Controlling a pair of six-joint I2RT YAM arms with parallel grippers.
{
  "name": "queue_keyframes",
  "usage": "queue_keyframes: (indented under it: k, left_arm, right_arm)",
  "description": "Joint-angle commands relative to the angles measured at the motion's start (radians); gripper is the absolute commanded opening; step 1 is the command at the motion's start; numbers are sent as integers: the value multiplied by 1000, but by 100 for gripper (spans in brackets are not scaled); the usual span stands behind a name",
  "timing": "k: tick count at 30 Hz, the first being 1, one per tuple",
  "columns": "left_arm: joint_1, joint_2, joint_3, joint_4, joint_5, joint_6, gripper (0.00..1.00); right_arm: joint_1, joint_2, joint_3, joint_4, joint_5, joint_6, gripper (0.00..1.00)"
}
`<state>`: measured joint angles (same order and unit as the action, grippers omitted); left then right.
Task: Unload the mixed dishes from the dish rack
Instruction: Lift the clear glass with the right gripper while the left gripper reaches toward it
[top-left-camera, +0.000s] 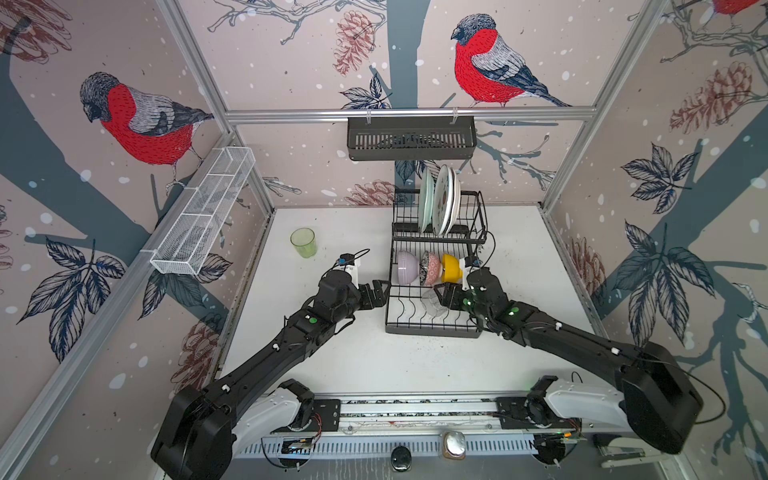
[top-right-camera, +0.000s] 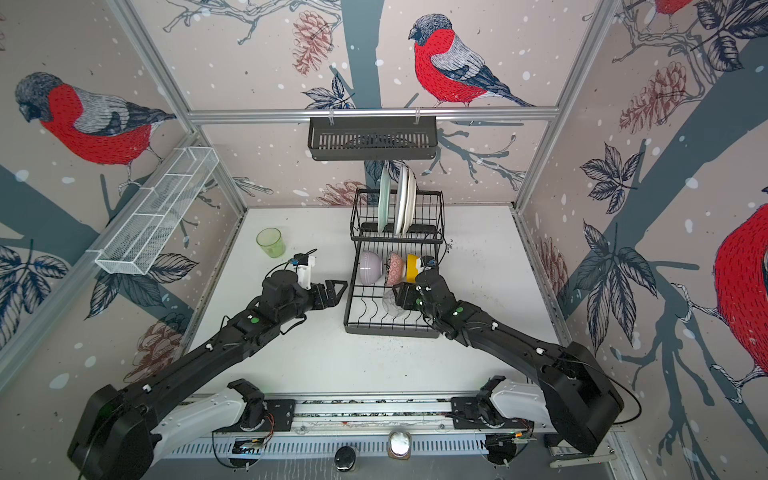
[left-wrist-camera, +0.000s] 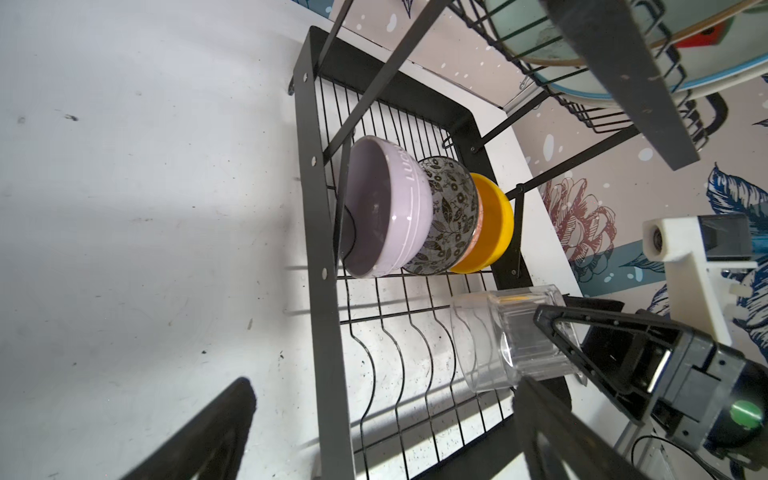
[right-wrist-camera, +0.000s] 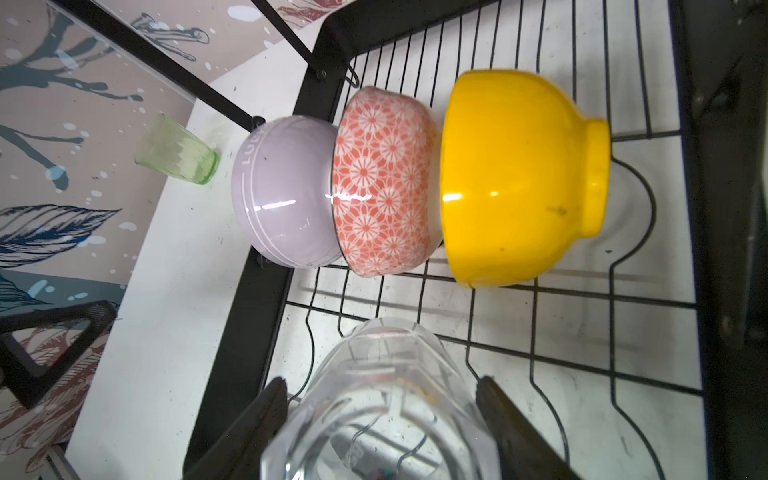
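The black wire dish rack (top-left-camera: 432, 332) (top-right-camera: 390, 332) stands mid-table. Its raised tier holds a pale green plate (top-left-camera: 426, 199), a patterned plate (top-left-camera: 442, 199) and a white plate (top-left-camera: 456, 203) on edge. On the lower tier a lilac bowl (top-left-camera: 407, 268) (left-wrist-camera: 374, 208), a pink-patterned bowl (right-wrist-camera: 382, 183) and a yellow bowl (right-wrist-camera: 519, 178) lean together. My right gripper (top-left-camera: 442, 297) (right-wrist-camera: 380, 381) is shut on a clear glass (top-left-camera: 432, 303) (left-wrist-camera: 498, 332) (right-wrist-camera: 382, 395), tilted just over the lower wires. My left gripper (top-left-camera: 380, 291) (left-wrist-camera: 384, 384) hangs open and empty at the rack's left edge. A green glass (top-left-camera: 303, 242) (right-wrist-camera: 176, 156) stands on the table, far left.
A dark slatted basket (top-left-camera: 411, 139) hangs on the back rail above the rack. A white mesh trough (top-left-camera: 208, 212) runs along the left wall. Bare white table (top-left-camera: 332, 357) lies in front of and to the left of the rack.
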<state>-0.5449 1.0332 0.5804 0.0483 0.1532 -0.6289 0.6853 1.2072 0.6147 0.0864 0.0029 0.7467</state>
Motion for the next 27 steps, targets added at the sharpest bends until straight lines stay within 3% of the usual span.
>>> queue_keyframes:
  k: [1, 20, 27]
  left_arm:
    - [-19, -11, 2, 61, 1, -21, 97]
    - [-108, 38, 3, 216, 64, -113, 93]
    - [-151, 83, 18, 300, 74, -143, 76]
  right_arm:
    - [-16, -29, -17, 70, -66, 43, 59]
    - [-72, -129, -66, 203, -168, 178, 56]
    - [-94, -138, -69, 252, -216, 227, 56]
